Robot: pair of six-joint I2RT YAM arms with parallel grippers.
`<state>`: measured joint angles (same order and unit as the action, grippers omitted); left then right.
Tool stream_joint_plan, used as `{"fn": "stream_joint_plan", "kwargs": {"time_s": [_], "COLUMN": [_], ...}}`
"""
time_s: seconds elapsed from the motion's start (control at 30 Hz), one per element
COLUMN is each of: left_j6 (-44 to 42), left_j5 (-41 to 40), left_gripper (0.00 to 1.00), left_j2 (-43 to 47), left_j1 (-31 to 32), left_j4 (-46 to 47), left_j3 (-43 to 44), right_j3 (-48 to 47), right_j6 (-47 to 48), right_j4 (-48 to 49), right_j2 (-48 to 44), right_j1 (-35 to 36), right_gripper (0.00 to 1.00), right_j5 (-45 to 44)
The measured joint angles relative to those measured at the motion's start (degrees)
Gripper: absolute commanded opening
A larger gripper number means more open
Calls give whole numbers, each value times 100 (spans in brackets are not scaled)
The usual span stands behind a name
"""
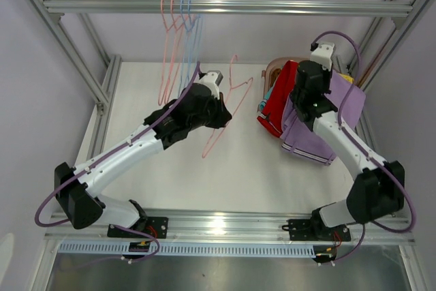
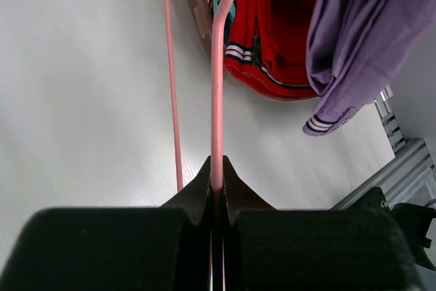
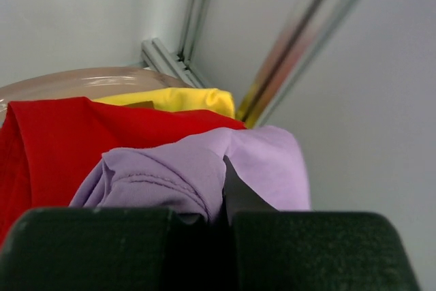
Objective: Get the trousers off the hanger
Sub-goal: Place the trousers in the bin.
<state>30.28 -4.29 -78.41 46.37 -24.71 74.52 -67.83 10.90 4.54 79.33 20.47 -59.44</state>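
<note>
Lavender trousers (image 1: 303, 142) hang limp (striped cuffs), seemingly pinched by right gripper (image 3: 216, 183)

Two arms, left (image 1: 129, 158) and right (image 1: 347, 144). Four trousers: red (image 1: 276, 107), lavender (image 1: 308, 142), yellow (image 3: 184, 98), teal (image 1: 269, 93). One tub (image 3: 75, 81). One pink hanger (image 2: 216, 100) mid-frame; several rail hangers (image 1: 178, 32) upper left, count unclear.

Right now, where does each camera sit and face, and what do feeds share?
Top external: above, behind the robot, looking down on the table; both arms show.
Left wrist: on the left arm, facing the red trousers; its jaws shut on the pink hanger.
Right wrist: on the right arm, facing the frame corner; its jaws shut on the lavender trousers.
Shared: the lavender trousers, in all three.
</note>
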Motion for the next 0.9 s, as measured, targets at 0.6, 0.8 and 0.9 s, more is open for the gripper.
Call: {"fn": "stream_joint_plan", "kwargs": {"time_s": [0.6,0.8,0.9], "left_j6": [-37,-37,-37], "left_j5": [173,197,199], "left_gripper": [0,1,1], "left_j2": [-149,-208,-236], "left_j1": [0,0,0], "left_j4": [-31,-55,-70], "left_j3": [94,138,136], "right_j3": [-1880,-2505,-2900], "right_j6": [236,334,396], "right_j4": [424,365,271], "right_j2": [3333,3947,4205], "right_j1": [-483,-518,-533], "right_gripper": [0,0,0], "right_j5": [595,625,662]}}
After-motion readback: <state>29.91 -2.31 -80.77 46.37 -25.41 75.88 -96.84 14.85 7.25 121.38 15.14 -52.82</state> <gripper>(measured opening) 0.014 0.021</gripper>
